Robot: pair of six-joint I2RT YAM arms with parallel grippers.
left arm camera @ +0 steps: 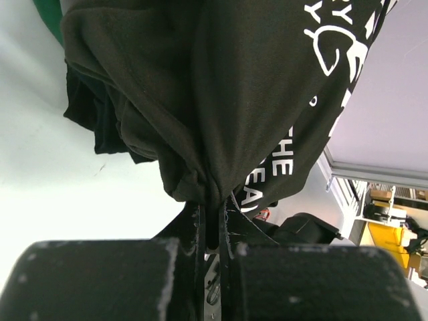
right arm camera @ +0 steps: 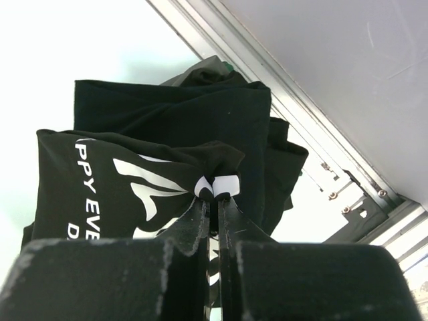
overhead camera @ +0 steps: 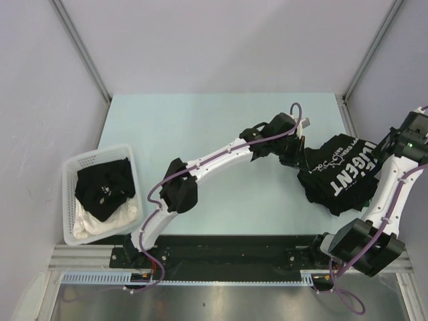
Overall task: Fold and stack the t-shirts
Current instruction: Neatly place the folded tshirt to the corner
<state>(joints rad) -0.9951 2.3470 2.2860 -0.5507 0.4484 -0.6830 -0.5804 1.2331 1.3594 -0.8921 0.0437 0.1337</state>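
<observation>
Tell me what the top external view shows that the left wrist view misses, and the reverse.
Only top external: the white basket at the table's left edge, holding a black t-shirt and a white cloth, plus the whole right arm. Only left wrist: a close look at the left pincer, shut on a bunched fold of black fabric. Both: the lettered t-shirt and the pale table.

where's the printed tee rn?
Top view, right side of the table: the printed t-shirt is pinched by the left gripper and right gripper, beside the right arm.
</observation>
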